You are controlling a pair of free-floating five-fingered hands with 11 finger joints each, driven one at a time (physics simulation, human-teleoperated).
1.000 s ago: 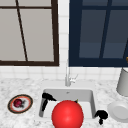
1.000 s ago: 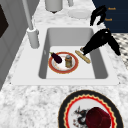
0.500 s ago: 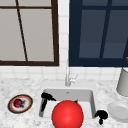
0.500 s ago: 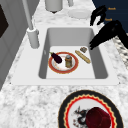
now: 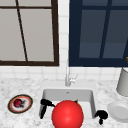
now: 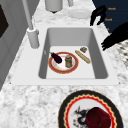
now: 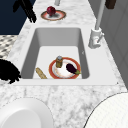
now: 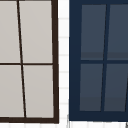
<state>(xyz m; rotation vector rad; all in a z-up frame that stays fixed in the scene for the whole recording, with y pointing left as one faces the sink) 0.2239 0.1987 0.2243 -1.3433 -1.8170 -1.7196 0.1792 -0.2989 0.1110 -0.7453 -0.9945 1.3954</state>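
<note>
1. The left hand (image 5: pixel 45 106) hangs in the air over the sink's (image 5: pixel 93 98) left front corner, at about 9 o'clock from the big red ball (image 5: pixel 67 114) in the front view. Its fingers are stretched out straight and point down and forward; they hold nothing.
2. In the left side view the same hand (image 6: pixel 116 37) sits at 3 o'clock of the basin, above the front rim and clear of it.
3. The right hand (image 5: pixel 101 115) floats at the sink's right front corner, at 3 o'clock from the ball and just beside the white plate (image 5: pixel 119 111) on the counter. Its fingers are curled inward around nothing.
4. In the right side view that hand (image 7: pixel 8 71) shows at 9 o'clock of the basin, near the rim.
5. On the sink floor lies a red-rimmed plate (image 6: pixel 63 62) bearing an eggplant (image 6: pixel 56 57) and a small jar (image 6: pixel 68 60), the jar upright at 3 o'clock of the eggplant in the left side view.
6. A bread stick (image 6: pixel 82 56) lies on the sink floor just beside the plate, with a small brown lump (image 6: pixel 83 49) near its far end.
7. Both hands are well apart from those things.
8. The faucet (image 5: pixel 68 76) stands at the basin's 12 o'clock in the front view.
9. A patterned plate (image 5: pixel 20 103) with a dark red fruit (image 5: pixel 18 102) rests on the counter at the sink's 9 o'clock.
</note>
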